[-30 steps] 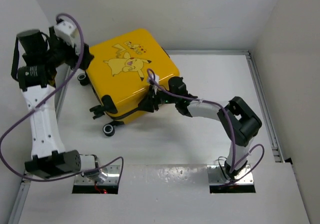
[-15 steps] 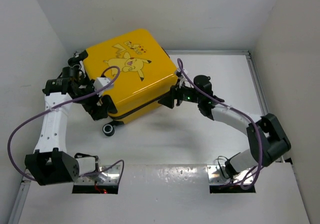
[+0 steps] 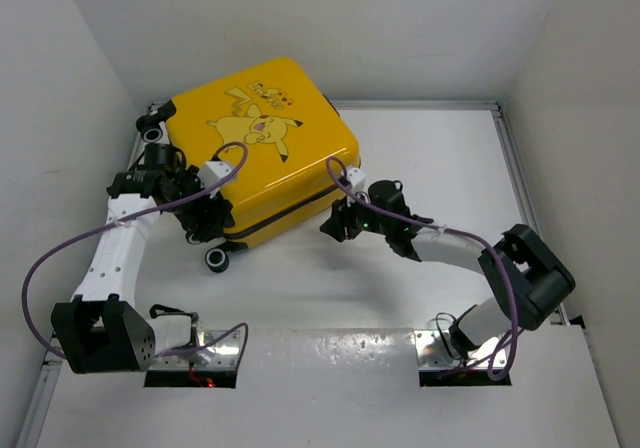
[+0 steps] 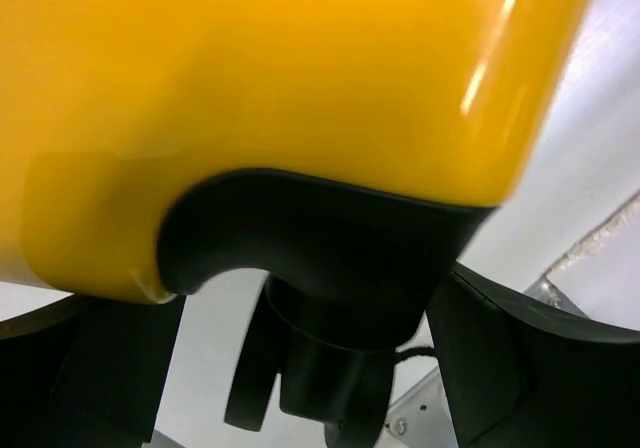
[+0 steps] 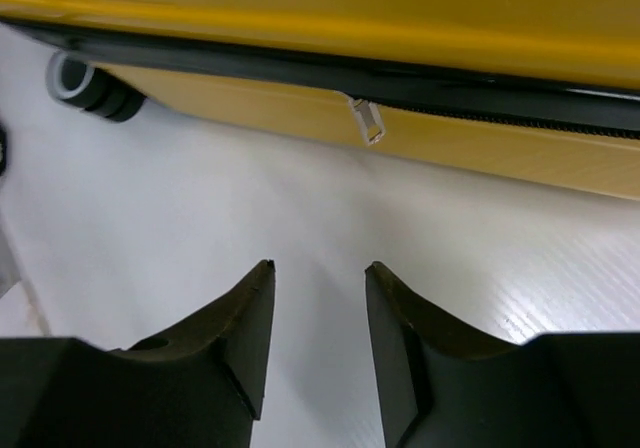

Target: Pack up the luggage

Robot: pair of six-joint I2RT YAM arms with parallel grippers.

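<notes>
Your small yellow hard-shell suitcase with the cartoon print (image 3: 255, 158) lies flat and zipped shut on the white table (image 3: 400, 268), toward the far left corner, with its printed face up. One small black wheel (image 3: 217, 258) sticks out at its near-left corner.

Your left gripper (image 3: 205, 213) sits against that near-left end of the case. In the left wrist view its fingers (image 4: 520, 368) are spread wide. The black wheel mount (image 4: 320, 268) under the yellow shell (image 4: 300, 68) lies between them, and you can see no contact on either side, so it is released.

Your right gripper (image 3: 335, 223) hovers low over the table just beside the case's near-right side. In the right wrist view its two dark fingers (image 5: 240, 308) stand a little apart with only bare table between them, so it grasps nothing. Ahead of them the black zipper trim (image 5: 300, 68) runs along the shell, and a small pale zipper pull (image 5: 368, 121) hangs from it, apart from the fingertips.
</notes>
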